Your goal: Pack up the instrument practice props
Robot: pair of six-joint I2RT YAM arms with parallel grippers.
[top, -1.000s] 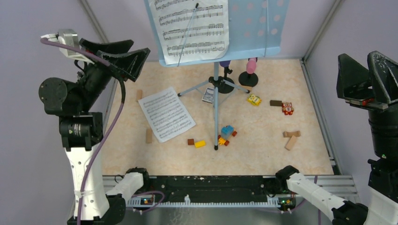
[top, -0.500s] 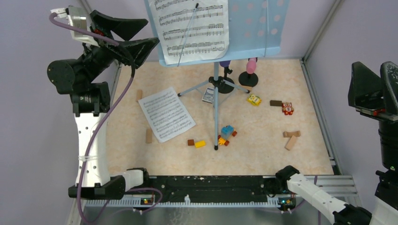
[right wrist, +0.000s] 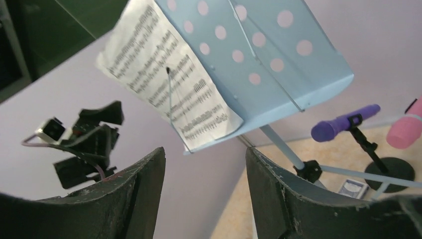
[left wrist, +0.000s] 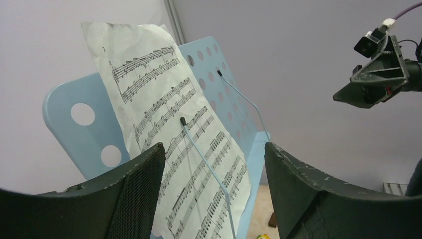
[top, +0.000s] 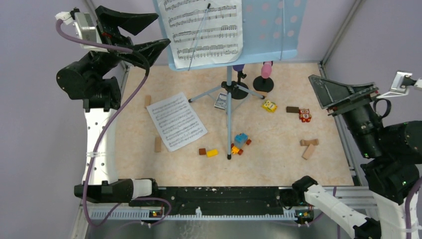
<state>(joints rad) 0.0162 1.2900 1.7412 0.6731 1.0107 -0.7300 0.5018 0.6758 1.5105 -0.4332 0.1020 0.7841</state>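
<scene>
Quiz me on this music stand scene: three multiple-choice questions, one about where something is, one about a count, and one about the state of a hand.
1. Where does the loose sheet-music page lie?
A. Flat on the table, left of the tripod legs
B. Rolled up against the back wall
C. Hanging off the near edge

2. How many toy microphones are in view?
A. One
B. Two
C. Four

3. What state is the left hand in?
A. Shut on a page
B. Shut on a microphone
C. Open, holding nothing

Answers:
1 A: the top view shows the page lying flat beside the legs.
2 B: the right wrist view shows one purple and one pink.
3 C: the left wrist view shows its fingers wide apart with nothing between them.
</scene>
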